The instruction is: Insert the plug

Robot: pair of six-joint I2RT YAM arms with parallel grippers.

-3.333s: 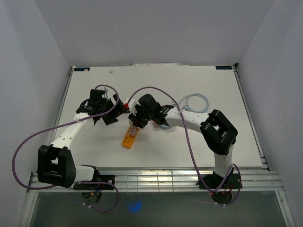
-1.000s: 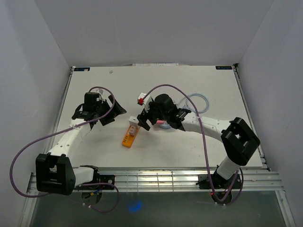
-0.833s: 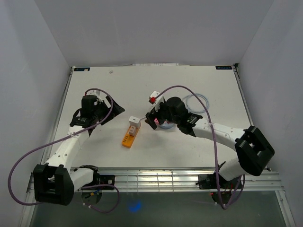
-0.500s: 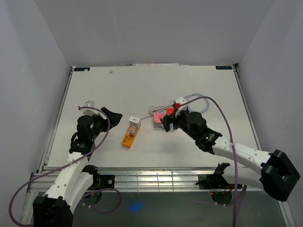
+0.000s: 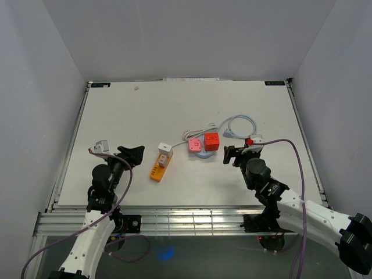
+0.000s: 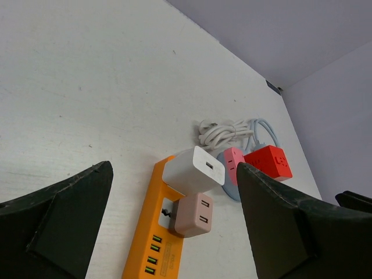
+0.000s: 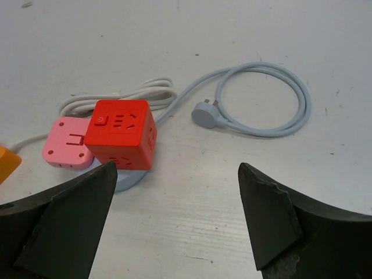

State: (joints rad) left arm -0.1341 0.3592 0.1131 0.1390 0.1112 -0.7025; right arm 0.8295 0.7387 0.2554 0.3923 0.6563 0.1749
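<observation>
Left wrist view: white plug [image 6: 192, 170] upright at far end of orange power strip [image 6: 152, 250], seemingly seated, pins hidden. Likely light, rigid, smooth; best pinched across flat side faces. Left gripper [image 6: 174, 167] and right gripper [image 7: 177, 168] spread wide, empty.

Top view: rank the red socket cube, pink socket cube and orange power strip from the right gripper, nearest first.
1. Red socket cube, just left of the right gripper.
2. Pink socket cube, beside the red.
3. Orange power strip, farthest left.

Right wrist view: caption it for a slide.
Open right gripper facing red cube socket, pink cube socket and looped pale-blue plug cable.
</observation>
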